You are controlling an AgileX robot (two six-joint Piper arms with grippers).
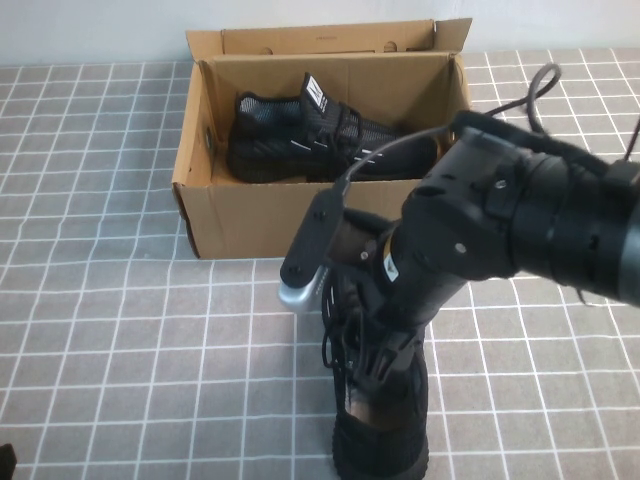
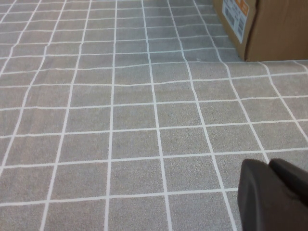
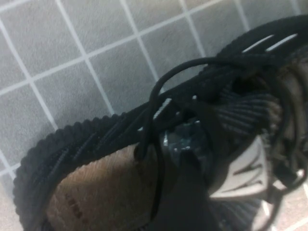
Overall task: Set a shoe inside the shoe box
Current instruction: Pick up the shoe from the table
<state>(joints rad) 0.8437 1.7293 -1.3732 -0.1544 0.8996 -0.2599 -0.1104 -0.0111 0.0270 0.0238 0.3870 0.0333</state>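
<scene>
The brown cardboard shoe box point(image 1: 250, 215) stands open at the back centre, flap lid up, with one black knit shoe point(image 1: 320, 140) lying inside. The matching shoe point(image 1: 385, 445) stands on the table in front of the box, heel towards me, brown insole showing. My right gripper point(image 1: 375, 365) reaches down into its opening by the tongue. In the right wrist view the shoe point(image 3: 96, 144), its lace and its white-marked tongue tag point(image 3: 240, 168) fill the picture. My left gripper point(image 2: 274, 192) is shut and empty, low over the table at the near left.
A grey tiled cloth point(image 1: 120, 350) covers the table. The box's corner with a label point(image 2: 250, 24) shows far off in the left wrist view. The right arm's cable point(image 1: 520, 95) loops beside the box's right wall.
</scene>
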